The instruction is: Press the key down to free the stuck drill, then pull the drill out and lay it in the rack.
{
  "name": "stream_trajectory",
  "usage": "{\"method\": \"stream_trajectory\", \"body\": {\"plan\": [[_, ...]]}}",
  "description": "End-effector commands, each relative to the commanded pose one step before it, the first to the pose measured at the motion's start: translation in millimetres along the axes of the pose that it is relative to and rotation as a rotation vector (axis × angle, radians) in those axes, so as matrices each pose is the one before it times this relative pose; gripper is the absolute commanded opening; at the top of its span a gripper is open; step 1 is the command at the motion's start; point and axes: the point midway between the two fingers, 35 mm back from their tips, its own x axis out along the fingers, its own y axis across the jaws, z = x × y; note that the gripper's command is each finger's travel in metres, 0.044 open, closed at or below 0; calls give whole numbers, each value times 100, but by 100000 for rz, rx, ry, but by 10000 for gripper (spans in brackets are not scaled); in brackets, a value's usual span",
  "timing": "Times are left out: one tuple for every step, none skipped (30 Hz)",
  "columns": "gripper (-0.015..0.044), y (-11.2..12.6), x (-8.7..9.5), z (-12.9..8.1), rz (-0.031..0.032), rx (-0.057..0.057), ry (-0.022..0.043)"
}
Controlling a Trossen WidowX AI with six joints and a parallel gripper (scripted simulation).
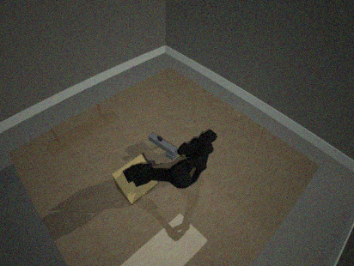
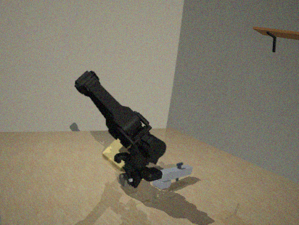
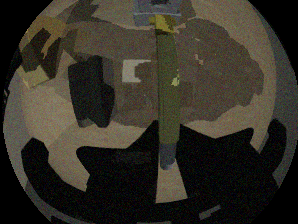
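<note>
Drill (image 3: pixel 168 95) is in your hand (image 1: pixel 197 143) (image 2: pixel 137 170) (image 3: pixel 167 131), if I judge correctly: the fingers are clamped on its long olive shaft, near the grey end. The shaft runs away from the hand, toward a yellow part and a grey part at the far end. In the exterior view the arm hides most of it.

I expect that it handles as a stiff and rather light thing, not fragile, but the smooth shaft may turn or slip. So please hold the shaft squarely; a grip nearer to its middle would probably balance better, because a hold near the end lets the far end swing.

As count, you have one drill, one grey-blue bar (image 1: pixel 164 145) (image 2: pixel 173 173) beside the hand, and one dark peg (image 1: pixel 160 138) (image 2: pixel 179 165) on this bar, probably the key. One yellow tray (image 1: pixel 131 198) (image 2: pixel 113 152) (image 3: pixel 37 78), likely the rack, is on the tabletop (image 1: pixel 241 197) (image 2: pixel 54 181) (image 3: pixel 47 112), to one side of the hand.
</note>
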Motion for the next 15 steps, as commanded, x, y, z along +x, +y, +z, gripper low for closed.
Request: {"method": "stream_trajectory", "body": {"plan": [[0,-10,-332,21,-145,475,31],[0,7,-60,10,0,0,-3],[0,7,-60,10,0,0,-3],[0,7,-60,10,0,0,-3],[0,7,-59,10,0,0,-3],[0,6,-59,11,0,0,-3],[0,6,-59,11,0,0,-3],[0,6,-59,11,0,0,-3],[0,6,-59,11,0,0,-3],[0,6,-59,11,0,0,-3],[0,6,-59,12,0,0,-3],[0,5,-59,12,0,0,-3],[0,5,-59,12,0,0,-3],[0,5,-59,12,0,0,-3],[0,5,-59,12,0,0,-3]]}}
